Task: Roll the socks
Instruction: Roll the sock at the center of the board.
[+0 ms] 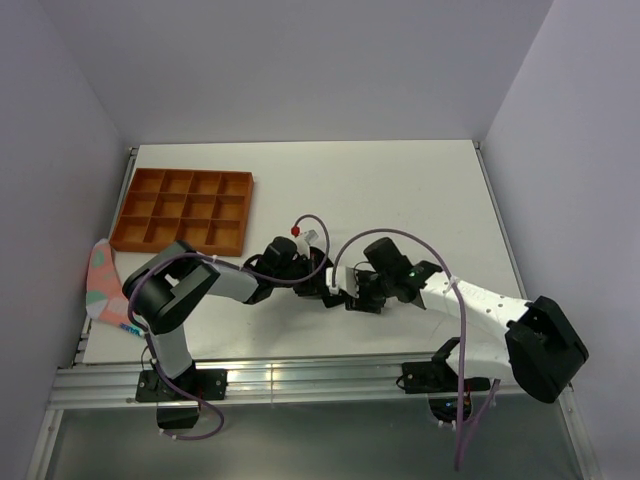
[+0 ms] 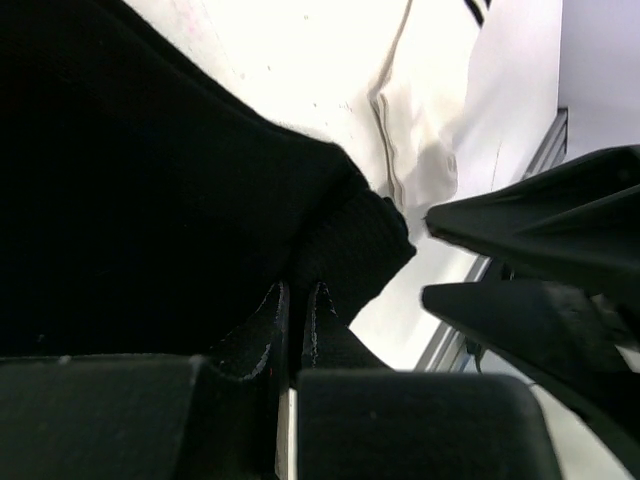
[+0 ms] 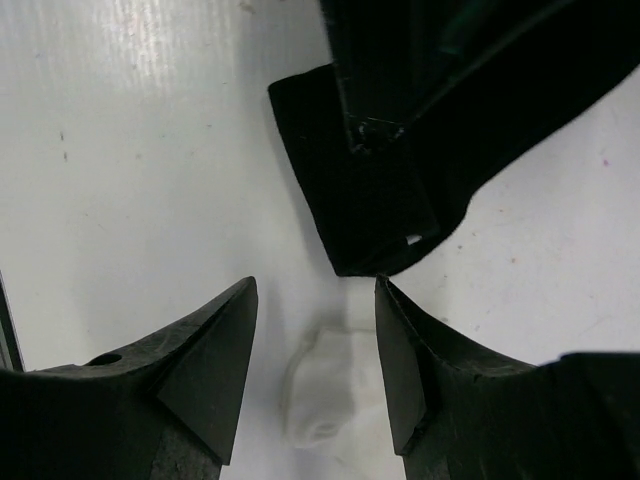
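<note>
One white bench (image 1: 400, 190) carries everything, and the two dark arms reach over it from its near edge, the left arm (image 1: 180, 290) and the right arm (image 1: 480, 310) bending towards each other. An orange plastic tray (image 1: 184, 210) of twelve square compartments lies at the far left. A pink fabric piece (image 1: 100, 280) with teal patches hangs over the bench edge just nearer than the tray's left corner. Right of the tray and nearer than it, the black fabric sock (image 2: 150, 200) is spread on the bench, filling most of the left wrist view. The white fabric sock (image 2: 430, 100), with black stripes at its cuff, lies right beside it on the side away from the tray. The left end effector (image 2: 295, 310) has its fingers pressed together and seems to pinch a fold of the black sock. The right end effector (image 3: 315, 340) faces it, its fingers (image 3: 225, 370) spread well apart and holding nothing, with a small white lump of fabric, probably the white sock's end, on the bench between them.
</note>
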{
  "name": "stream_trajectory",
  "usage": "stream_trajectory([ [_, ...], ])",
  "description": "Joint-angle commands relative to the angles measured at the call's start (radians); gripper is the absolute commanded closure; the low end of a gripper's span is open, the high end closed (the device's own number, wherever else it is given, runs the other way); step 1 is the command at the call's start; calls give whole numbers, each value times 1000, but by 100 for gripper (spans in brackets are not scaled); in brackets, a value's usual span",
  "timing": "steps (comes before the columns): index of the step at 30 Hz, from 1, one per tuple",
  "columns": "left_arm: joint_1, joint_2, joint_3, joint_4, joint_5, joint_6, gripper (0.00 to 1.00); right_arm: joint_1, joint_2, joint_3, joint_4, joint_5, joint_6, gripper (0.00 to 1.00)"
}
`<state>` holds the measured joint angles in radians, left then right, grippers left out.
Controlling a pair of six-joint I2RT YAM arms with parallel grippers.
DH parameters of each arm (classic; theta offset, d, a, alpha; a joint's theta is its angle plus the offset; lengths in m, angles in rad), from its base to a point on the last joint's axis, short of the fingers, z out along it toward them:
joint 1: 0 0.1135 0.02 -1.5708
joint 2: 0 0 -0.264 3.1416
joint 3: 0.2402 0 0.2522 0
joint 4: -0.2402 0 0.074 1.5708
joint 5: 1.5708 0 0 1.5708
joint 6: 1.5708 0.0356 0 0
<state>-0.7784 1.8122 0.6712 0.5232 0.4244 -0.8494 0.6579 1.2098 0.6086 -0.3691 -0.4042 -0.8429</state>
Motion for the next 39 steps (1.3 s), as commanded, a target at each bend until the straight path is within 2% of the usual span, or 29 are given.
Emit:
stream_trajectory([
  [1,-10,91,-71,-384,22,116,100,43,-44,-50,96,51,-53,42],
  [7,-10,96,-82,-377,65,118,100,86,-107,-98,150,87,-90,42],
  [17,-10,105,-62,-408,86,136,100,173,-170,-133,139,100,-111,42],
  [23,-9,88,-44,-445,77,151,100,255,-155,-133,140,131,-94,42],
  [39,-9,61,-61,-448,86,159,100,273,-38,-173,271,223,-128,43],
])
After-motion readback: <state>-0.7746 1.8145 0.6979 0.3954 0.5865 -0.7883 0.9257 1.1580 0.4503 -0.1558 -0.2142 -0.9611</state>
